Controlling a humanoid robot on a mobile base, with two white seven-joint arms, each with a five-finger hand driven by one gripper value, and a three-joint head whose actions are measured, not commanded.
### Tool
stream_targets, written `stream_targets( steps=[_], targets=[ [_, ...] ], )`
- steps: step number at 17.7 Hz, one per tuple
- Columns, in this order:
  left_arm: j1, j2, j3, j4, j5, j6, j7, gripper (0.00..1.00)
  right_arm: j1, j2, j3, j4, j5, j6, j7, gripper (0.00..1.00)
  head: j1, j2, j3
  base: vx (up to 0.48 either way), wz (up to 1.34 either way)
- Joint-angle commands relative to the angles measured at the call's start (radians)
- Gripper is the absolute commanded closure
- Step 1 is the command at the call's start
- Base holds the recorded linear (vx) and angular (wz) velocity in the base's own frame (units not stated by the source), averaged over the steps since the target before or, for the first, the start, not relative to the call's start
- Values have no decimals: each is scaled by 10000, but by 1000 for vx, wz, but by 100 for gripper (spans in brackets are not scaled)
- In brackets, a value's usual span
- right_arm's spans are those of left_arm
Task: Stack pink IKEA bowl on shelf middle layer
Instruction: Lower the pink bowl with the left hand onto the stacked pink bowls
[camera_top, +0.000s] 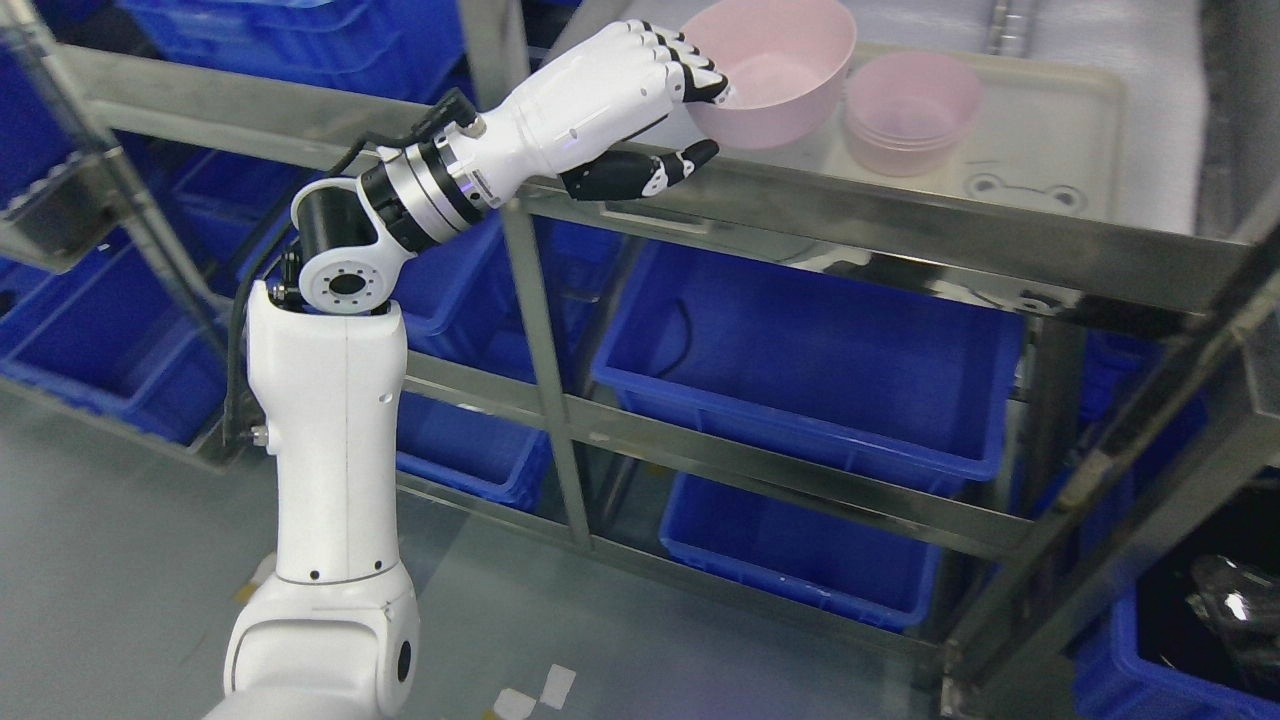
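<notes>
A large pink bowl (780, 70) is held tilted above the steel shelf layer (1040, 130), its near rim pinched by my left hand (700, 115). The black-tipped fingers (690, 70) hook over the rim and the thumb sits below the bowl's side. Just to the right, a stack of smaller pink bowls (908, 110) stands upright on the same layer, close beside the held bowl. My white left arm rises from the lower left of the picture. The right arm does not show.
Steel shelf rails and a vertical post (530, 300) frame the layers. Blue plastic bins (800, 370) fill the lower layers and the racks behind on the left. A frog-face mark (1025, 190) is printed on the shelf tray. Grey floor lies below.
</notes>
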Motion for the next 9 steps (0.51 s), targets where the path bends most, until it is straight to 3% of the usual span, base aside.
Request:
stream_targets(
  steps=[1, 6, 9],
  targets=[
    [-924, 176, 219, 518, -136, 2, -91, 98, 224, -175, 0, -175, 0, 3, 41, 0, 0, 0, 0, 84, -972],
    [-909, 1441, 342, 1453, -1622, 2, -91, 98, 224, -175, 0, -175, 0, 3, 41, 0, 0, 0, 0, 105, -699],
    [-939, 1612, 342, 1746, -2313, 2, -152, 97, 224, -175, 0, -175, 0, 3, 41, 0, 0, 0, 0, 105, -293]
  ],
)
